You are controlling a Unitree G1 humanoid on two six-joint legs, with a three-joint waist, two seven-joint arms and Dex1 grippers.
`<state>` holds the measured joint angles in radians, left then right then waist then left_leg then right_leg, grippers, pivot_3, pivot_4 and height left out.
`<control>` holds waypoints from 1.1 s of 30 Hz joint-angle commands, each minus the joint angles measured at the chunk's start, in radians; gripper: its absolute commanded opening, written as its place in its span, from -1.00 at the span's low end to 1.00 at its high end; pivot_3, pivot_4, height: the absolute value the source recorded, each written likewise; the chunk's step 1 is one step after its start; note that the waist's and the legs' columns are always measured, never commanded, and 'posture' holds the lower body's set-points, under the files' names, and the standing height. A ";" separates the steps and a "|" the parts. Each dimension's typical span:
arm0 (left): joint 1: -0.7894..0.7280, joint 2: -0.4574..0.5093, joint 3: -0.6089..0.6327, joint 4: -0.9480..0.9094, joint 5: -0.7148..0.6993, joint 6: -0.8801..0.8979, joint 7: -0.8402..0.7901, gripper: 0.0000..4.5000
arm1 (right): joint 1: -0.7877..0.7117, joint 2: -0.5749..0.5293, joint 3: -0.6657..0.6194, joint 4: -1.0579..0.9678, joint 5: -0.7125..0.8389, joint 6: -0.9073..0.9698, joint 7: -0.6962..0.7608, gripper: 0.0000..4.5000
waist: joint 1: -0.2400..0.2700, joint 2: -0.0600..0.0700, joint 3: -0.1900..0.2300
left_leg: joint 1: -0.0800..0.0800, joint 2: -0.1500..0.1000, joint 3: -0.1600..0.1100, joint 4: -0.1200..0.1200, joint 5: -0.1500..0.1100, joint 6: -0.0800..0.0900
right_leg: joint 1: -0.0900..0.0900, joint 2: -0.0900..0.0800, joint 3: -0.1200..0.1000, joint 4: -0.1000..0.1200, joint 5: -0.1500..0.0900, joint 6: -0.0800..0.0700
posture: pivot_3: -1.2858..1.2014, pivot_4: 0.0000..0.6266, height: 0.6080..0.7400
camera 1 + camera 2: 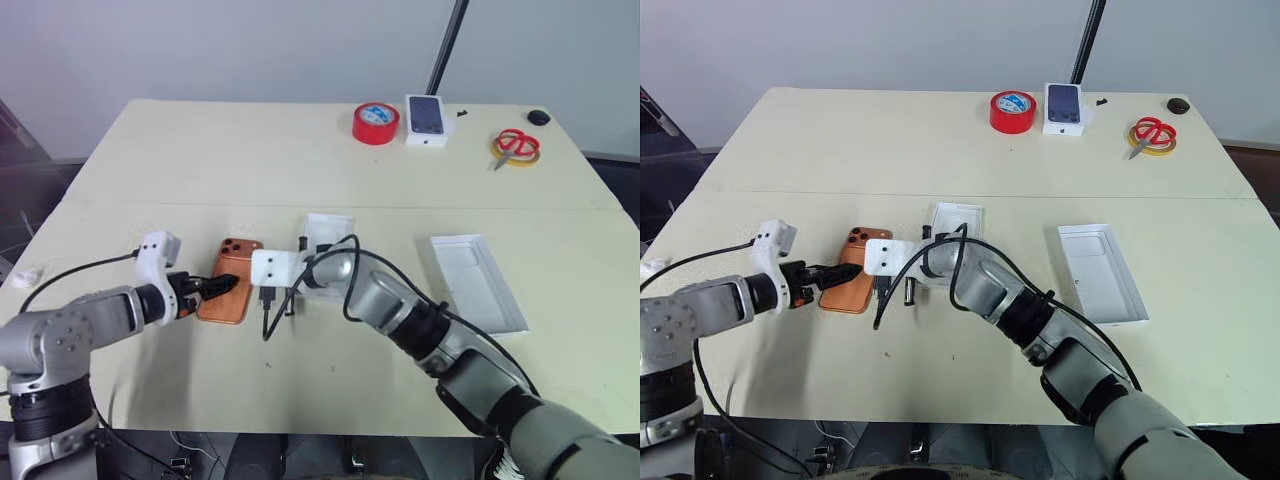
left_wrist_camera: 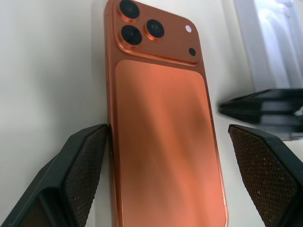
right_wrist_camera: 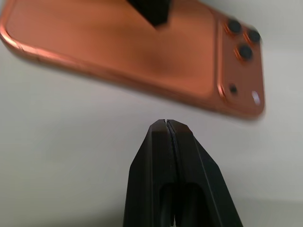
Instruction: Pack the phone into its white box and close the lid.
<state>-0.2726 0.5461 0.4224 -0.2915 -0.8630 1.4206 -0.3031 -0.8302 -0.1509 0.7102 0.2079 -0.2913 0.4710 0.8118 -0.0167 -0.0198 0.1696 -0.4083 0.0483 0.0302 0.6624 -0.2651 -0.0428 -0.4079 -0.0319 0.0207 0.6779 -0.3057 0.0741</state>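
The copper-orange phone [image 1: 230, 280] lies back up on the table, its three-lens camera block [image 2: 151, 30] at the far end. My left gripper [image 1: 222, 287] is open and straddles the phone's near end. One of its pads [image 2: 87, 156] rests against the phone's edge and the other pad [image 2: 262, 161] stands apart from it. My right gripper [image 3: 166, 124] is shut and empty, its tip just off the phone's other long side. The white box [image 1: 958, 217], a shallow tray with a glossy greyish inside, lies just behind the right wrist, which partly hides it.
A white tray with a rounded recess [image 1: 478, 282] lies to the right. At the table's far edge are a red tape roll [image 1: 375, 122], a small white carton with a phone picture [image 1: 425, 120], red-handled scissors [image 1: 516, 147] and a small black knob [image 1: 539, 117].
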 commanded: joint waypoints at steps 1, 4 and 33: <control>0.012 -0.055 -0.034 -0.030 -0.058 0.078 -0.013 0.91 | 0.003 0.015 0.018 -0.020 -0.011 -0.022 0.025 -0.99 | 0.001 0.000 0.000 | 0.000 0.000 0.000 0.000 0.000 0.000 | 0.000 0.000 0.000 0.000 0.000 0.000 | 0.03 -0.52 0.87; 0.004 -0.094 -0.024 -0.052 -0.067 0.106 -0.008 0.91 | 0.013 0.015 0.015 -0.031 -0.018 -0.022 0.032 -0.99 | 0.001 0.000 -0.001 | 0.000 0.000 0.000 0.000 0.000 0.000 | 0.000 0.000 0.000 0.000 0.000 0.000 | 0.03 -0.52 0.87; -0.031 -0.204 0.272 0.004 -0.073 0.194 0.061 0.57 | 0.040 0.024 -0.016 -0.042 -0.045 -0.025 0.021 -1.00 | -0.008 0.000 -0.001 | 0.000 0.001 0.000 0.000 0.000 -0.001 | -0.001 0.000 0.000 0.000 0.000 0.000 | 0.03 -0.52 0.87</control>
<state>-0.3089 0.3497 0.6832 -0.2776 -0.9109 1.6056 -0.2427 -0.7971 -0.1380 0.6957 0.1859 -0.3332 0.4521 0.8309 -0.0247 -0.0203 0.1687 -0.4081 0.0488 0.0298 0.6621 -0.2649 -0.0438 -0.4085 -0.0321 0.0206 0.6783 -0.3057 0.0741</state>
